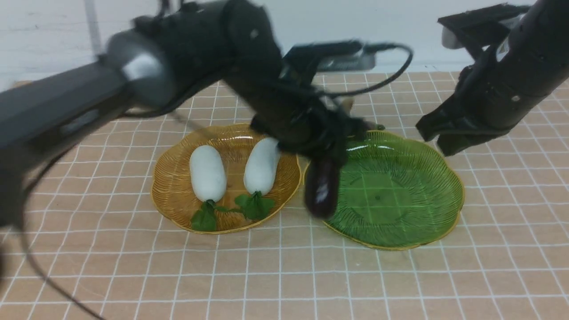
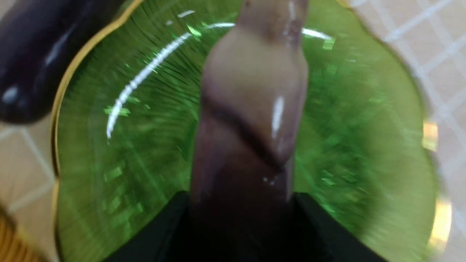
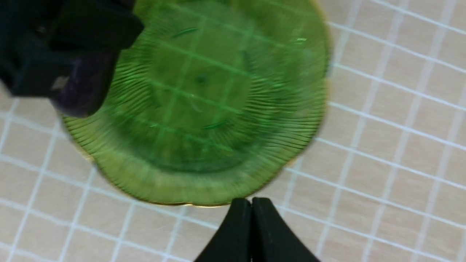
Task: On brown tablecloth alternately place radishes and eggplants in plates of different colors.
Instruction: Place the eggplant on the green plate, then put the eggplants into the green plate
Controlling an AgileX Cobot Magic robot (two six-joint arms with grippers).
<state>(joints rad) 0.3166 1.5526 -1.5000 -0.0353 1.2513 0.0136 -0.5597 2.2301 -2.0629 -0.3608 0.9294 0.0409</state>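
Note:
Two white radishes (image 1: pixel 207 173) (image 1: pixel 262 166) lie side by side in the amber plate (image 1: pixel 175 146), leaves toward me. My left gripper (image 1: pixel 326 153) (image 2: pixel 240 203) is opening around a dark eggplant (image 1: pixel 320 189) (image 2: pixel 247 120) (image 3: pixel 83 87). It hangs over the left rim of the green plate (image 1: pixel 400 195) (image 2: pixel 127 145) (image 3: pixel 204 109), which holds nothing. A second eggplant (image 2: pixel 32 62) lies just outside that rim. In the front view only a brownish stem tip (image 1: pixel 347 105) shows behind the gripper. My right gripper (image 1: pixel 433 135) (image 3: pixel 251 203) is shut and empty, above the plate's far right edge.
The brown tablecloth (image 1: pixel 284 275) covers the whole table, with bare cloth in front of both plates and to the right. The two plates nearly touch. A sliver of the amber plate (image 2: pixel 11 240) shows in the left wrist view. A black cable (image 1: pixel 400 66) loops above the left wrist.

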